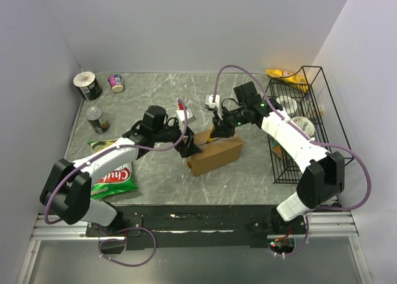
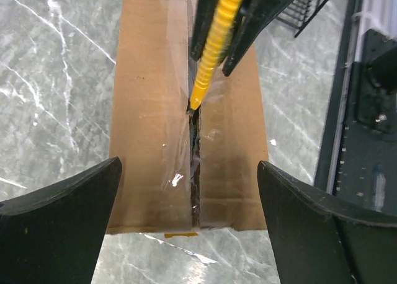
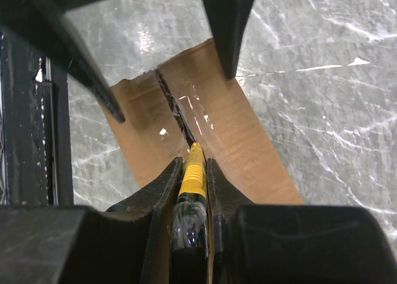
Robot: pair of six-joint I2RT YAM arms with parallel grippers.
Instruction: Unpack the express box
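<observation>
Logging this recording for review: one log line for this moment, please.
step: opening box | right gripper: shut on cutter, tip in top seam | left gripper: open, straddling box end

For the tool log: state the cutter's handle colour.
Yellow, ribbed cutter; clearest in the left wrist view.

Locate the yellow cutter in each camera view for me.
Top external: centre, yellow cutter above the express box, in the right gripper.
Left wrist: top centre, tip on the taped seam.
Right wrist: bottom centre, between the fingers.
Shared landmark: the box's taped seam.
</observation>
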